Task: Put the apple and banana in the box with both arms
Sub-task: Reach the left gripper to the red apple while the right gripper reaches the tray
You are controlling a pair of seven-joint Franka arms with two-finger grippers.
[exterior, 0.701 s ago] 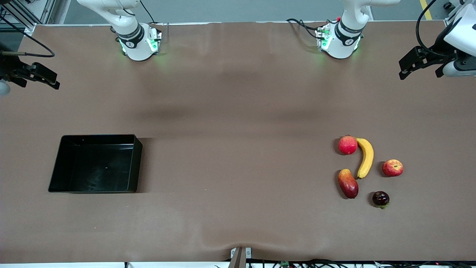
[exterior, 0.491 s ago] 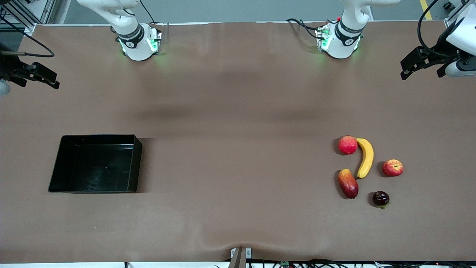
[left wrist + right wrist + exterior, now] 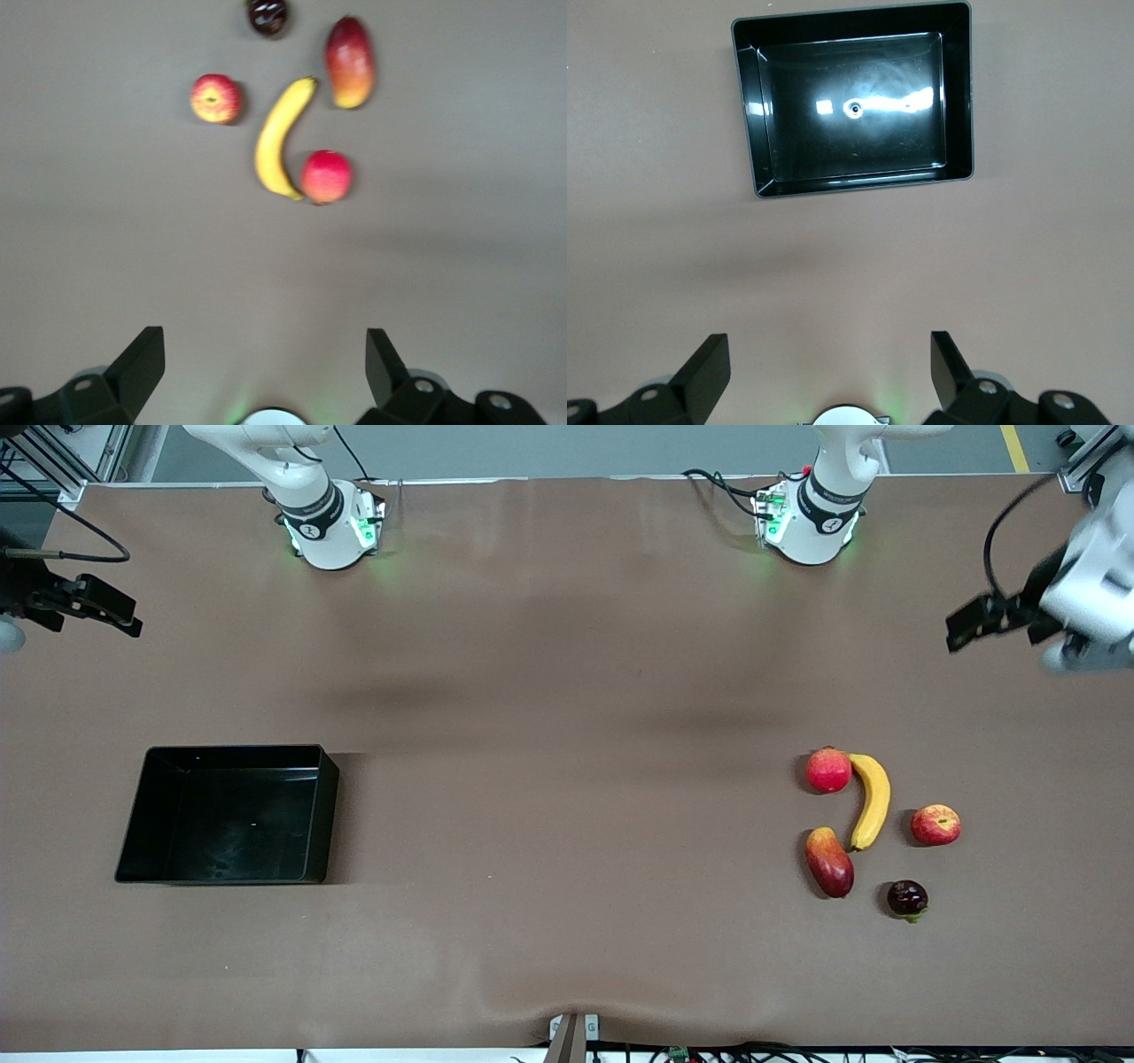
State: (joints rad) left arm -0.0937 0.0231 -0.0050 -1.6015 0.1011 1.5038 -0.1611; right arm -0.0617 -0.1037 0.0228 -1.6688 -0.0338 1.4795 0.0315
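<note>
The apple [image 3: 935, 825], red with yellow patches, lies at the left arm's end of the table, beside the yellow banana [image 3: 872, 801]. The black box [image 3: 229, 824] stands empty toward the right arm's end. My left gripper [image 3: 963, 625] is open and empty, up in the air over the table's edge at the left arm's end. Its wrist view shows the apple [image 3: 215, 97] and the banana [image 3: 279, 137] well ahead of its gripper [image 3: 266, 354]. My right gripper [image 3: 128, 618] is open and empty, waiting over the right arm's end. Its wrist view shows the box [image 3: 959, 88] ahead of its gripper [image 3: 830, 359].
A pinkish-red round fruit [image 3: 828, 770] touches the banana's end that is farther from the front camera. A red-and-yellow mango [image 3: 829, 861] lies by the banana's nearer tip. A dark round fruit [image 3: 907, 898] lies nearest the front camera.
My left gripper has swung lower in the front view, toward the fruits. The right arm, the fruits and the box have not moved.
</note>
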